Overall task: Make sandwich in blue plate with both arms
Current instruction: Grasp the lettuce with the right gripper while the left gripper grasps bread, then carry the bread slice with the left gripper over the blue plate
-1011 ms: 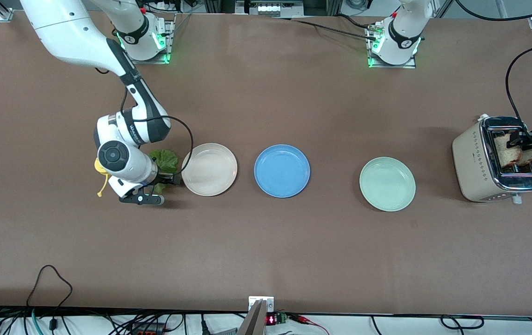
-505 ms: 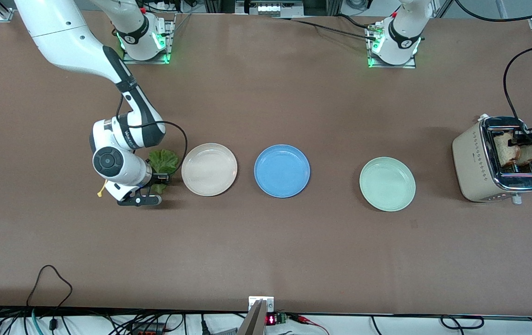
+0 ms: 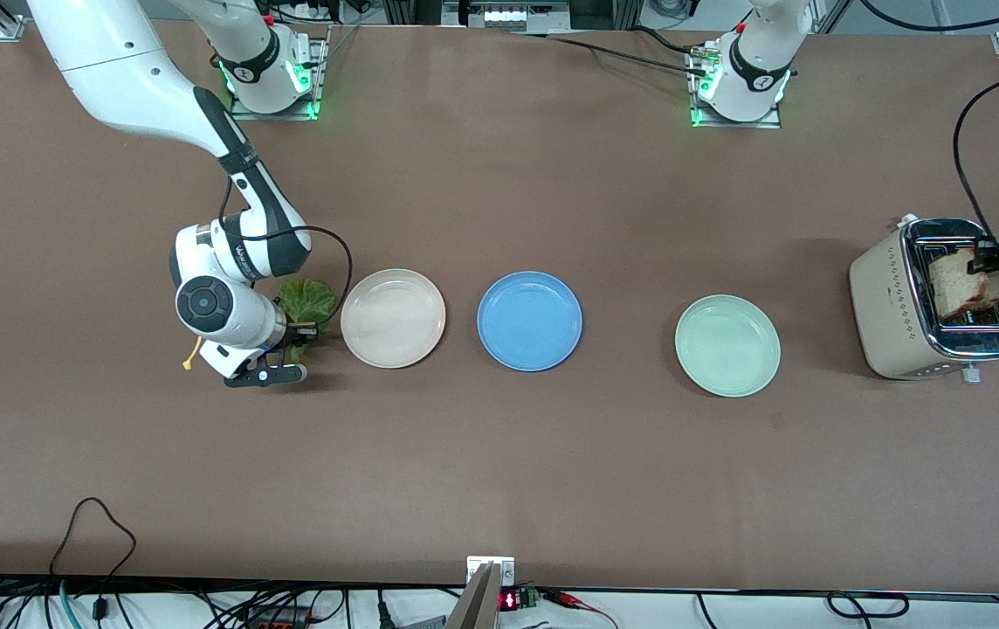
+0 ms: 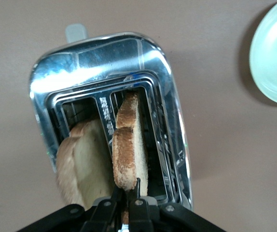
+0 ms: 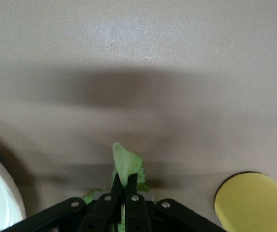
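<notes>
The blue plate (image 3: 529,321) lies bare in the middle of the table. At the left arm's end, a bread slice (image 3: 962,284) (image 4: 129,145) stands partly raised out of a toaster slot, with my left gripper (image 3: 991,259) (image 4: 129,186) shut on its crust edge. A second slice (image 4: 80,164) sits in the other slot. Toward the right arm's end, a crinkled green lettuce leaf (image 3: 307,301) (image 5: 124,162) lies beside the beige plate, and my right gripper (image 3: 292,336) (image 5: 124,180) is shut on its edge, low at the table.
The toaster (image 3: 892,306) (image 4: 104,53) is beige and chrome; the black cord by it runs to my left gripper. A beige plate (image 3: 393,317) and a mint-green plate (image 3: 726,345) flank the blue one. A yellow object (image 3: 192,349) (image 5: 254,203) lies by the right gripper.
Both grippers have shut: the left on the bread slice, which now stands higher out of the toaster, and the right on the lettuce leaf.
</notes>
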Controlling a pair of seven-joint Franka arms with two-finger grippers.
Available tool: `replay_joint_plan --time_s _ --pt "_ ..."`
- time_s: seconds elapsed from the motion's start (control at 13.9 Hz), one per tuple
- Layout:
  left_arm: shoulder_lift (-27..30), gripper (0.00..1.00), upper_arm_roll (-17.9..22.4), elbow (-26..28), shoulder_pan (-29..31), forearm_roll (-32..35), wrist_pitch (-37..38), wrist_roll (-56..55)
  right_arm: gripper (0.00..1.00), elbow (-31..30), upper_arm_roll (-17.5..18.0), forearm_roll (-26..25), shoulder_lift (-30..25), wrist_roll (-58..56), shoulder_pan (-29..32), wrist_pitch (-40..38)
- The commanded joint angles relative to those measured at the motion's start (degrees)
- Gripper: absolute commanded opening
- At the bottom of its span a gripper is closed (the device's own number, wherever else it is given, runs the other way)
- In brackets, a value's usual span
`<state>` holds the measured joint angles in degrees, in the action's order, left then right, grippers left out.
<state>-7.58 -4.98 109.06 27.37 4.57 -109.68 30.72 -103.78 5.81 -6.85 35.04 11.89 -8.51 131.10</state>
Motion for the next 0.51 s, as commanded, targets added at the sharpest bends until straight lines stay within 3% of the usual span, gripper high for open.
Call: replay_joint_plan --time_s 0.0,0.22,0.43 --pt "1.3 0.02 -1.2 -7.1 0.3 0.6 11.0 1.4 0.00 -0.1 0.3 -0.7 -2.0 -0.6 0.2 -1.5" --pt "1.3 0.01 -4.1 -13.1 0.3 0.6 18.5 1.2 0.00 0.2 0.3 -0.7 -5.2 -0.7 0.2 -4.3" --pt "1.3 0.01 -9.1 -14.6 0.3 0.3 20.9 0.5 0.00 0.3 0.6 -0.8 -8.3 -3.3 -0.2 -6.6"
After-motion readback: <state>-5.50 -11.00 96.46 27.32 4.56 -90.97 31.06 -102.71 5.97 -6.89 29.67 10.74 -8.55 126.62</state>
